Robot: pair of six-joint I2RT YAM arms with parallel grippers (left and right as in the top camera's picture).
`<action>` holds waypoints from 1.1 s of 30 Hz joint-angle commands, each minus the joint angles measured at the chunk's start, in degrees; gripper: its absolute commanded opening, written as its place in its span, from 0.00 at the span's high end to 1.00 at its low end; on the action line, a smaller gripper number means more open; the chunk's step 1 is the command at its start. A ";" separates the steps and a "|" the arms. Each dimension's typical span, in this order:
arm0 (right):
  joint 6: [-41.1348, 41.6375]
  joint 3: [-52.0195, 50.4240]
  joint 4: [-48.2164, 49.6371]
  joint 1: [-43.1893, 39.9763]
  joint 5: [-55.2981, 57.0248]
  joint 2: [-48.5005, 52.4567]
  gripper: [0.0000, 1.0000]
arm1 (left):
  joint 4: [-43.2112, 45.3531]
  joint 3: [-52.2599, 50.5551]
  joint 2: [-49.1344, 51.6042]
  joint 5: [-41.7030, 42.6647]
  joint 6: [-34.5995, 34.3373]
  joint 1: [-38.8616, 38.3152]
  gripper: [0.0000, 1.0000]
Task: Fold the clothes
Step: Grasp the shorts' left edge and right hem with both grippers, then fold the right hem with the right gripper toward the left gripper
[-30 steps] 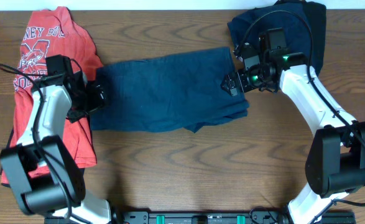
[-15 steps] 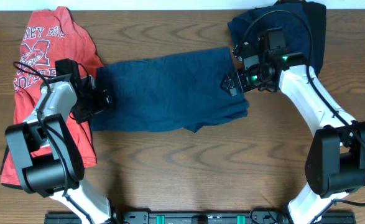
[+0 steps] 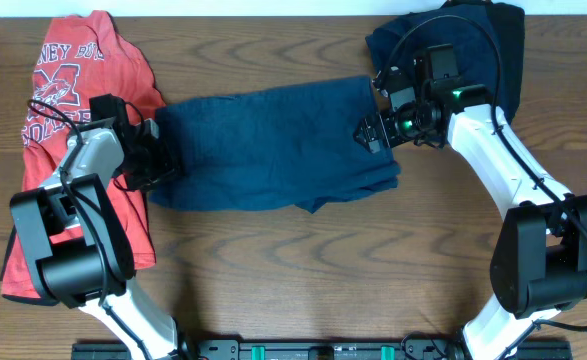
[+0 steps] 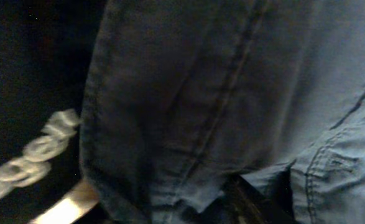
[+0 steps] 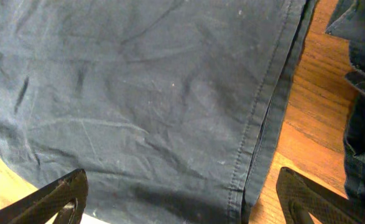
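Observation:
Dark navy shorts (image 3: 273,150) lie spread flat across the middle of the table. My left gripper (image 3: 159,160) is at their left edge. In the left wrist view the navy fabric (image 4: 219,93) fills the frame and bunches between the fingers (image 4: 232,202), and the gripper is still closing on it. My right gripper (image 3: 373,135) is at the shorts' right edge. In the right wrist view its fingers (image 5: 188,199) are wide open just above the fabric (image 5: 138,93), straddling the stitched hem, and hold nothing.
A red printed T-shirt (image 3: 73,80) lies at the far left, under my left arm. A heap of dark navy garments (image 3: 488,50) sits at the back right, its edge also in the right wrist view (image 5: 362,93). Bare wood table (image 3: 323,270) lies in front.
My left arm has swung in and brought its gripper onto the shorts' left edge. The right arm and the shorts have hardly moved.

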 commanded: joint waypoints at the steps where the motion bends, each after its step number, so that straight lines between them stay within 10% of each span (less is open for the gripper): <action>1: -1.01 0.31 0.02 0.63 -0.04 0.31 0.05 | -0.33 -1.11 3.34 4.39 0.79 -0.11 0.73; 4: -1.01 0.31 0.15 0.68 -0.07 0.31 0.06 | -0.15 -1.09 3.26 4.39 2.51 0.02 0.94; 10: -0.76 0.33 0.20 0.68 -0.50 0.31 0.14 | -0.48 -0.66 -1.09 5.31 2.45 -0.11 0.94; 14: 0.35 0.33 1.33 1.03 -2.78 0.31 0.45 | -2.27 -0.66 -8.92 5.25 2.51 -0.79 0.94; 18: 3.37 0.33 5.16 1.81 -3.02 0.48 0.96 | -2.56 -0.66 -16.46 5.25 2.49 -0.92 0.94; 33: 10.91 0.33 14.19 4.79 -7.37 15.61 0.99 | -3.41 -0.09 -25.59 5.27 2.49 -0.92 0.94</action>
